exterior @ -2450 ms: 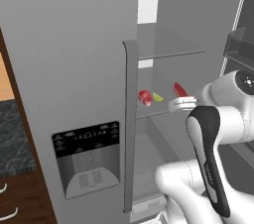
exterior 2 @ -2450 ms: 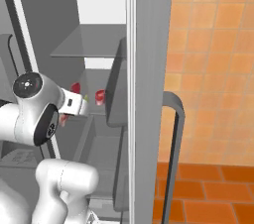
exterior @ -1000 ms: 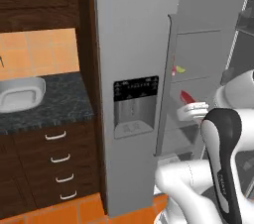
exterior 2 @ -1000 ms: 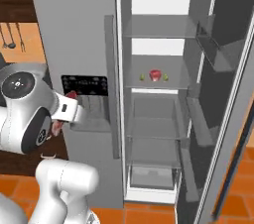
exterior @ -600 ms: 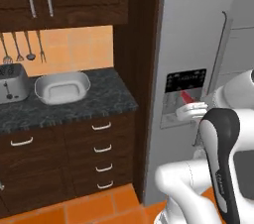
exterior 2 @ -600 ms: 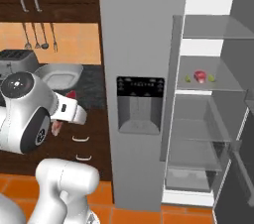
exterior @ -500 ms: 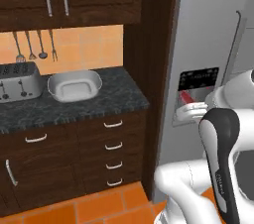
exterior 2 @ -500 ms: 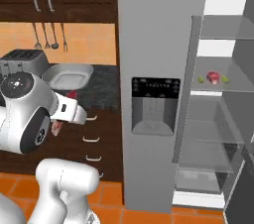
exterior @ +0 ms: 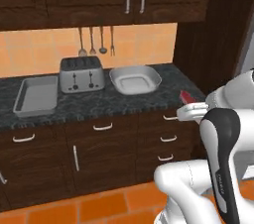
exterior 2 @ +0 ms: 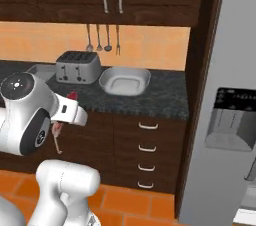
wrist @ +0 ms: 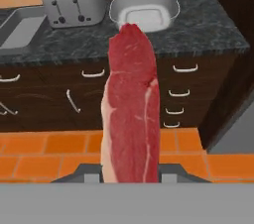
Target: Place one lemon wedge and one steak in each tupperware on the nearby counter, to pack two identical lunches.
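the gripper (wrist: 130,171) pinches 1 red steak (wrist: 131,114), which stands on end in the hand view and points toward 12 o'clock at the counter (wrist: 198,29). on that counter, the pale tub (exterior: 135,79) sits at 3 o'clock of the silver toaster (exterior: 82,74), with the flat grey tray (exterior: 35,95) at 9 o'clock of it.

1. You are looking at a home kitchen: marbled stone counter (exterior: 124,100) over dark drawers (exterior 2: 147,155).
2. Note the toaster (exterior: 82,74), hanging utensils (exterior: 96,41), and fridge dispenser (exterior 2: 231,120).
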Robot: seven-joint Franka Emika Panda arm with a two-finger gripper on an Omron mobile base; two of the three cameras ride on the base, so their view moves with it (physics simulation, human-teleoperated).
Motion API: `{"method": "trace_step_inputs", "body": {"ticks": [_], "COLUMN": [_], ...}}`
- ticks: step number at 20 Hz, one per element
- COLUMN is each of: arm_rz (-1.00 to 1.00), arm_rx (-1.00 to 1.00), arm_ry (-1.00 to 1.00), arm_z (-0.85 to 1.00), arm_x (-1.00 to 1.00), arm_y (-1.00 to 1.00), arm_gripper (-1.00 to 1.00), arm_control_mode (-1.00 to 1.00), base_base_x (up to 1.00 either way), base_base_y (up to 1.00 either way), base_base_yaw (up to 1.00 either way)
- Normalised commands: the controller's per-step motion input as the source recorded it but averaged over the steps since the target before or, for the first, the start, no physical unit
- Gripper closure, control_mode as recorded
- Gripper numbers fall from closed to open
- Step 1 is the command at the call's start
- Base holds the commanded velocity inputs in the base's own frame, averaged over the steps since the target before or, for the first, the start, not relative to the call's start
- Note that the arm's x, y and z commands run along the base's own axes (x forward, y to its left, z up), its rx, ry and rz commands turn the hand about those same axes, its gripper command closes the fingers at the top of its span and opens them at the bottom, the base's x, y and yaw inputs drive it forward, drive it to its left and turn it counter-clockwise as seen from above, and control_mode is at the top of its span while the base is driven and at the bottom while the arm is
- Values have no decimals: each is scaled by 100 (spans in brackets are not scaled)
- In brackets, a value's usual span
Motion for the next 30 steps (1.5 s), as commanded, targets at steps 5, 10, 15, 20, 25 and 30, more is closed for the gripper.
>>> {"method": "trace_step_inputs", "body": {"ticks": [5, 10, 15, 20, 25, 30], "arm_rz": [0, 0, 0, 0, 0, 0], "arm_rx": [0, 0, 0, 0, 0, 0], "arm_ry": [0, 0, 0, 0, 0, 0], "arm_z": [0, 0, 0, 0, 0, 0], "arm_x": [0, 0, 0, 0, 0, 0], "arm_y": [0, 0, 0, 0, 0, 0], "arm_gripper": [100, 100, 100, 100, 100, 100], "arm_control_mode": [100, 100, 100, 100, 100, 100], "base_base_x": [76, 82, 49, 32, 35, 62], "base_base_y": [100, 100, 98, 54, 2, 25], "base_base_yaw": [4, 0, 0, -6, -4, -1]}}
